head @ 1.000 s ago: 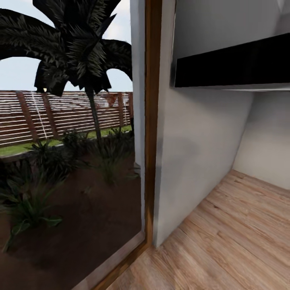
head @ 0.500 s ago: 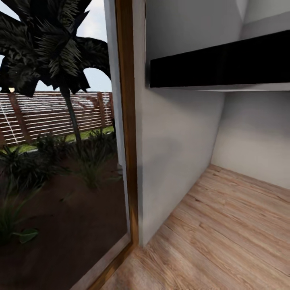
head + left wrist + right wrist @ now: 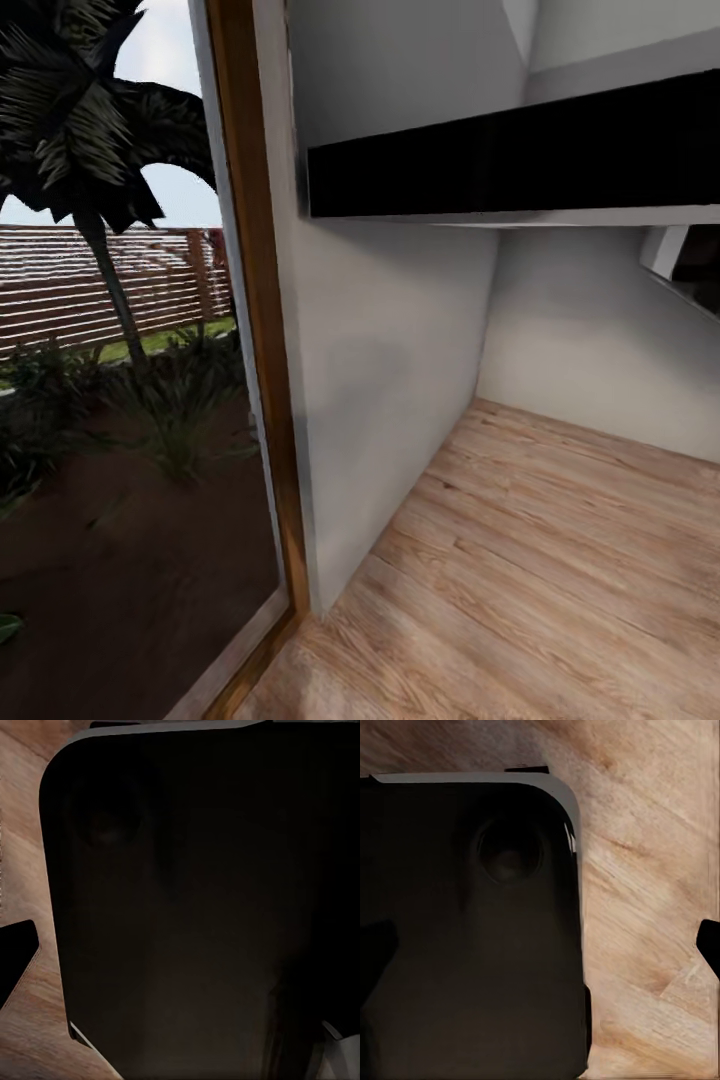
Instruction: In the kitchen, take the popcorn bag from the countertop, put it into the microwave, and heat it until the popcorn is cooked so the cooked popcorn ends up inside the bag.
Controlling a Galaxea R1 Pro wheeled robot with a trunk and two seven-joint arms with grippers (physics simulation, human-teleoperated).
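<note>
Robot faces a room corner: white wall, light wood floor, a wood-framed glass door with a palm tree and slatted fence outside. A long black panel runs high on the wall. Both wrist views show a dark rounded body over wood floor; can't tell jaw state on either arm. Popcorn bag, microwave, countertop not visible here.

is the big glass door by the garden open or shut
Cannot tell. The wooden frame stands between the garden and the wall, and the pictures show no clear gap or glass edge.
</note>
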